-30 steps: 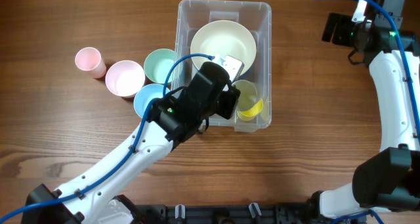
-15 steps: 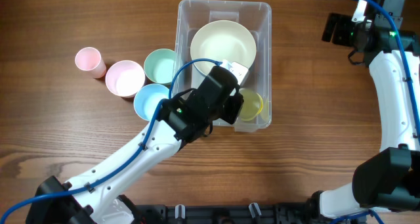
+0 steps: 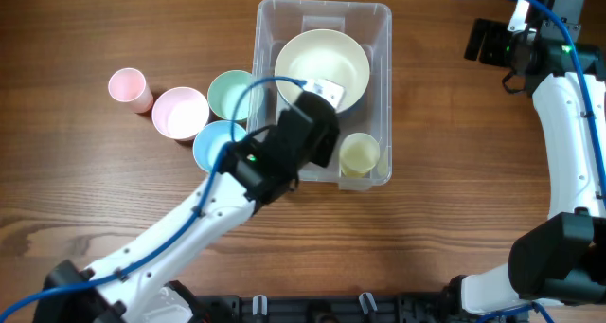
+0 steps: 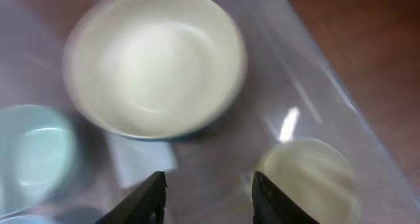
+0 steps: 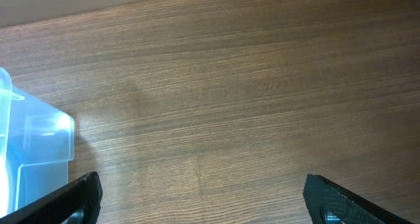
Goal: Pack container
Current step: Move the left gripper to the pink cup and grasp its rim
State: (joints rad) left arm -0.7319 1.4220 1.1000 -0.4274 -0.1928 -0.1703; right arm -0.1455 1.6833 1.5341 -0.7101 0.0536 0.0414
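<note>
– Wooden surface, operator: where does the container sit?

– The container point(image 3: 268, 20) stands upright toward the far middle of the surface, mouth up. Inside it I see a cream bowl point(image 3: 322, 69) and a yellow cup point(image 3: 359, 155), the cup upright in the near right corner, just beside the bowl.

– Left jaws?

– They hang over the container's floor, part-way open, with nothing between them. The wrist view puts the yellow cup just off to one side. I judge the cup delivered, hence the empty grip.

– Right jaws?

– Spread wide, empty, over bare wood near one corner of the container. I judge them parked out of the left arm's point(image 3: 189, 219) way.

– Outstanding items?

– A pink cup point(image 3: 130, 88), pink bowl point(image 3: 180, 112), green bowl point(image 3: 232, 94) and blue bowl point(image 3: 216, 145) stand on the surface left of the container. In my judgement, packing is under half done.
</note>
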